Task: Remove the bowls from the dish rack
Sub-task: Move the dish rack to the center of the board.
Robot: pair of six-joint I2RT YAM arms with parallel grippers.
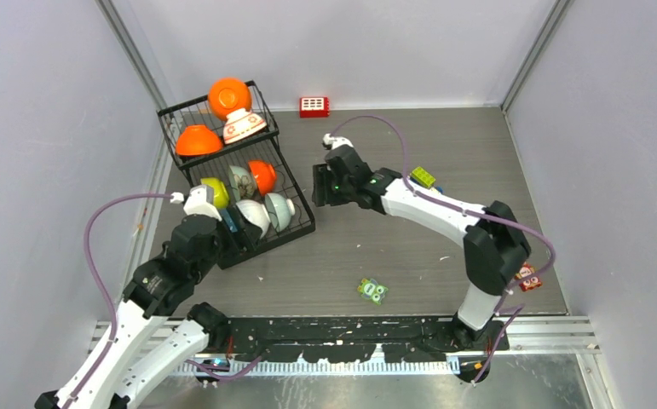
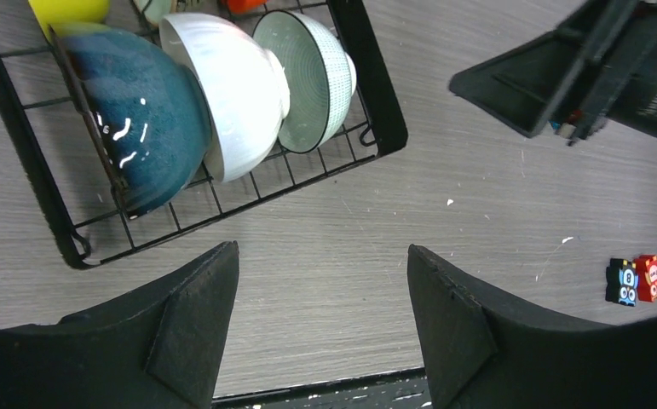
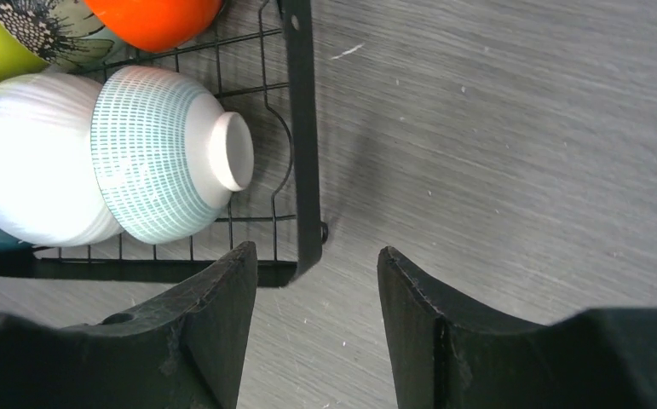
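Table [image 3: 495, 153] beside dish rack [image 3: 302, 128] open; bowls [image 3: 167, 166] packed.

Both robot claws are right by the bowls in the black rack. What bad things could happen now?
1. The teal bowl, white bowl and mint bowl lean against each other, so pulling one out might topple the others.
2. The right claw is just to the right of the dish rack; it could snag the wire and drag the rack.
3. The left claw is near the same rack, so the arms might bump.

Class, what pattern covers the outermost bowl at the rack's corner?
The bowl has rows of small teal dashes on white; right wrist view.
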